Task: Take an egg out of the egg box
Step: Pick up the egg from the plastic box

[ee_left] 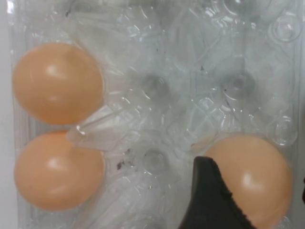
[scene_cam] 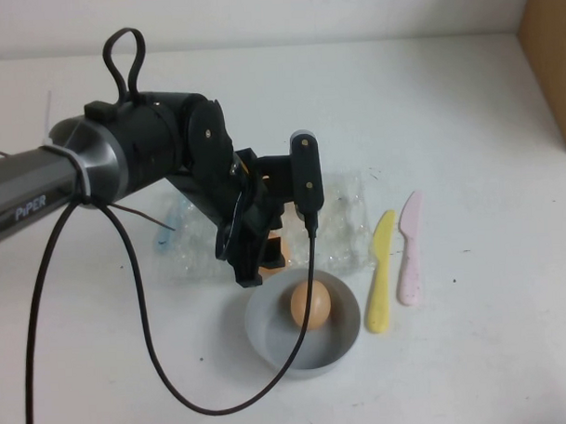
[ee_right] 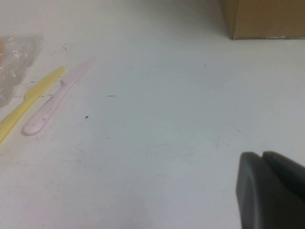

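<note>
The clear plastic egg box (scene_cam: pixel 350 219) lies in the middle of the table, under my left arm. In the left wrist view the egg box (ee_left: pixel 190 71) holds three orange-tan eggs: two side by side (ee_left: pixel 57 83) (ee_left: pixel 57 171) and one apart (ee_left: pixel 262 167). My left gripper (ee_left: pixel 253 175) is open and low over the box, its jaws standing either side of that lone egg. One black finger (ee_left: pixel 209 200) lies against the egg's side; the other barely shows at the frame edge. In the high view my left gripper (scene_cam: pixel 252 264) points down into the box. My right gripper (ee_right: pixel 263 155) is shut and empty above bare table.
A round grey bowl (scene_cam: pixel 269 338) with one egg (scene_cam: pixel 309 304) in it stands just in front of the box. A yellow knife (scene_cam: pixel 381 269) and a pink knife (scene_cam: pixel 410 248) lie to the right. A brown box (scene_cam: pixel 549 54) stands at the far right. A black cable (scene_cam: pixel 178 392) loops over the table.
</note>
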You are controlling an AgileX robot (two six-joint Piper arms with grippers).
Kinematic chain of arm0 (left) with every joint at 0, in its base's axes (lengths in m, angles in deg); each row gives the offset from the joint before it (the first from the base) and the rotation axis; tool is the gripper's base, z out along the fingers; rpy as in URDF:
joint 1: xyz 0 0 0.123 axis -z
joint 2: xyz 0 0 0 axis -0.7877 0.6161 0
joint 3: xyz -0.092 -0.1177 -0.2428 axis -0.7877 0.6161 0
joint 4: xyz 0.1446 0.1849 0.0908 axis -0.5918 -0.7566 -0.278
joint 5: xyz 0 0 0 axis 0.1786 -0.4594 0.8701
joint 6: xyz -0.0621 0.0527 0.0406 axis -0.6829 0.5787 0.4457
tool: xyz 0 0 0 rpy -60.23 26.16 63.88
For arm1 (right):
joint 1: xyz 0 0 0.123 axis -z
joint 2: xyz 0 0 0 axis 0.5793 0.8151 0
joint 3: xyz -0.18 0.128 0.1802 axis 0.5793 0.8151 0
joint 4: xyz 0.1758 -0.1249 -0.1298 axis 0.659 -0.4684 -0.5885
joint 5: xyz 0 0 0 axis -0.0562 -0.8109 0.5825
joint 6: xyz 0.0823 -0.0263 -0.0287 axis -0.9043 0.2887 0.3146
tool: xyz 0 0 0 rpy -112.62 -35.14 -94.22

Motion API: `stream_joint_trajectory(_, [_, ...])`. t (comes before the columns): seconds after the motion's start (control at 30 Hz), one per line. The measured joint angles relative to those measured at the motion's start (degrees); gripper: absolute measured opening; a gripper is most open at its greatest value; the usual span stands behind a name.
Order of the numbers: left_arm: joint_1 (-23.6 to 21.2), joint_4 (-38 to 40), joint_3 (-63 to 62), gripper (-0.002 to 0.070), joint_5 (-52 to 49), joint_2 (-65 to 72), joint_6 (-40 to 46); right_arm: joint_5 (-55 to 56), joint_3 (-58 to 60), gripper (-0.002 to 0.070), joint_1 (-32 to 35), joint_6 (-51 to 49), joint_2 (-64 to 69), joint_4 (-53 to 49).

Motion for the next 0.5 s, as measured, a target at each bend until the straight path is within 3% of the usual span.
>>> stream_joint_trajectory(0.27, [-0.13,0.00,0.00,0.0370,-0.11,0.00,-0.72,0.00,0.00,-0.0018,0.00,0.00,0.00,0.00])
stream_joint_trajectory(0.5, [-0.13,-1.90,0.00,0.0478,-0.18,0.00,-5.51,0.00,0.00,-0.0018,0.00,0.00,0.00,0.00])
